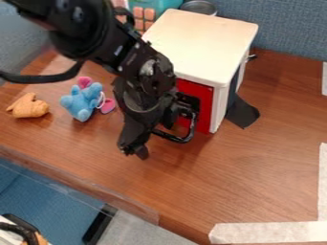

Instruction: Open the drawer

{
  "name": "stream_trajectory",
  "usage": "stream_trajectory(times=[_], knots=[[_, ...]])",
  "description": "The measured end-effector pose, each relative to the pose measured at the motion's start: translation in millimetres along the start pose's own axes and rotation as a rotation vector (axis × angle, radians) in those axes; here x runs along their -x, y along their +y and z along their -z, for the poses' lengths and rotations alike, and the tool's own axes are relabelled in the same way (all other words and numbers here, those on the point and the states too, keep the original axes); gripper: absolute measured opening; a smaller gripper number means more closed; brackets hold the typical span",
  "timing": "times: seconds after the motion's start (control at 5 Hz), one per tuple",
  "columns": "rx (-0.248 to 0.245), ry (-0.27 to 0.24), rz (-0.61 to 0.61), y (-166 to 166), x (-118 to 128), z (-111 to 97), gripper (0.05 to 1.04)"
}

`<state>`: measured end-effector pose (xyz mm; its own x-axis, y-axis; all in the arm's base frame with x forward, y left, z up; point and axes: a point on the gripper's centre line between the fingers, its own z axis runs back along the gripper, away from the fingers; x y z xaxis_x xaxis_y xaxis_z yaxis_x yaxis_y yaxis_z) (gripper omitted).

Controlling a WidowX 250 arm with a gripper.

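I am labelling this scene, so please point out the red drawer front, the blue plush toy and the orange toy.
Red drawer front [205,108]: camera view, on its bare red surface.
Blue plush toy [82,102]: camera view, middle of its body.
Orange toy [30,108]: camera view, on its rounded body.

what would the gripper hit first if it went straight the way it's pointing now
Most likely the wooden tabletop below; the gripper points down at it, and the black drawer handle looks beside that line, though depth is hard to judge.
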<state>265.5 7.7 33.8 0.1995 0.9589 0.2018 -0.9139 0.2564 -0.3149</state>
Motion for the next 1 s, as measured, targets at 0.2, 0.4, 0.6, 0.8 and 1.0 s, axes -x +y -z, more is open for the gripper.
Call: stream_trajectory(times=[0.2,0.4,0.6,0.8,1.0], knots=[[0.002,-0.005,-0.026,1.1,3.7,3.4,0.68],[0.03,-0.011,-0.056,2.9,4.5,5.3,0.37],[0.049,-0.012,-0.089,4.0,4.6,4.2,0.182],[0.052,-0.005,-0.111,10.6,9.9,1.3,0.152],[0.061,-0.003,-0.129,16.2,19.1,-2.2,0.152]])
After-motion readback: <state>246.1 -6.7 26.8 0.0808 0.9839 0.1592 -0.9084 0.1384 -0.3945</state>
